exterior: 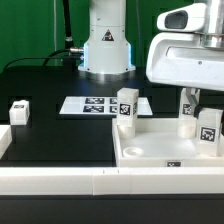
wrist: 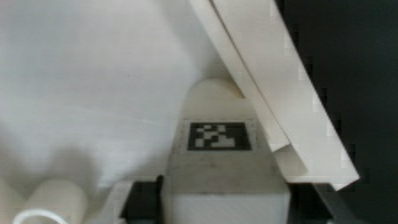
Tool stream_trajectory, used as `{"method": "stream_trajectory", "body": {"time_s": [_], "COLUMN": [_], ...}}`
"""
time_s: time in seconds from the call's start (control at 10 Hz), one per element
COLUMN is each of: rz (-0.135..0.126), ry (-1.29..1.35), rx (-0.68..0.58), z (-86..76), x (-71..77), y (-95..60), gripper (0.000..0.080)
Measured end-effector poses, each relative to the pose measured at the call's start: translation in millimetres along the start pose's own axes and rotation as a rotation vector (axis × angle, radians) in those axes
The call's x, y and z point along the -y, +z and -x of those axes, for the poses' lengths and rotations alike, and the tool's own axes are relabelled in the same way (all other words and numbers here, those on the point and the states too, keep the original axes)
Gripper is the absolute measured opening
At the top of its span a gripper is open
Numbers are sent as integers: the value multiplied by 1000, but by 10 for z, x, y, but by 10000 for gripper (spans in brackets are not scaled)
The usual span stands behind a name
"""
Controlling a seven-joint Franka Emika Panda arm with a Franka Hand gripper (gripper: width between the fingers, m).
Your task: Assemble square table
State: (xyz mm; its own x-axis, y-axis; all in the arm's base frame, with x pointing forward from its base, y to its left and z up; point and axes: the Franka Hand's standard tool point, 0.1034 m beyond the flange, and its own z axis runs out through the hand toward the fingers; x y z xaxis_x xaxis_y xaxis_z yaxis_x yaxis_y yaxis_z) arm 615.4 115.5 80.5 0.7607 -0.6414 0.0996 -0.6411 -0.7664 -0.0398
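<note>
The white tray-like tabletop (exterior: 150, 152) lies at the exterior view's right, its floor (wrist: 89, 90) and raised rim (wrist: 267, 70) filling the wrist view. My gripper (exterior: 187, 106) hangs over its near right corner, shut on a white block leg (exterior: 186, 122) that stands upright inside the tray. In the wrist view the gripper (wrist: 222, 203) has its dark fingers (wrist: 143, 200) on both sides of this leg (wrist: 217, 150), whose tag faces the camera. A second leg (exterior: 208, 128) stands behind it, to the left. A third leg (exterior: 127, 105) stands in the tray's back left corner, and a fourth (exterior: 18, 112) at far left.
The marker board (exterior: 92, 104) lies flat in front of the robot base (exterior: 106, 50). A long low white border rail (exterior: 100, 182) runs along the front edge, with a short piece (exterior: 5, 140) at the left. A round raised boss (wrist: 39, 203) sits on the tray floor at the front left.
</note>
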Motion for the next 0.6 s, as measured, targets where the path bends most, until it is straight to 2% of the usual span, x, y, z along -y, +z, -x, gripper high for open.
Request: {"method": "stream_trajectory", "body": {"time_s": [0.6], "rz": [-9], "ry": [426], "rx": [36], "z": [-14], "x": [1], "y": [-1], "gripper": [300]}}
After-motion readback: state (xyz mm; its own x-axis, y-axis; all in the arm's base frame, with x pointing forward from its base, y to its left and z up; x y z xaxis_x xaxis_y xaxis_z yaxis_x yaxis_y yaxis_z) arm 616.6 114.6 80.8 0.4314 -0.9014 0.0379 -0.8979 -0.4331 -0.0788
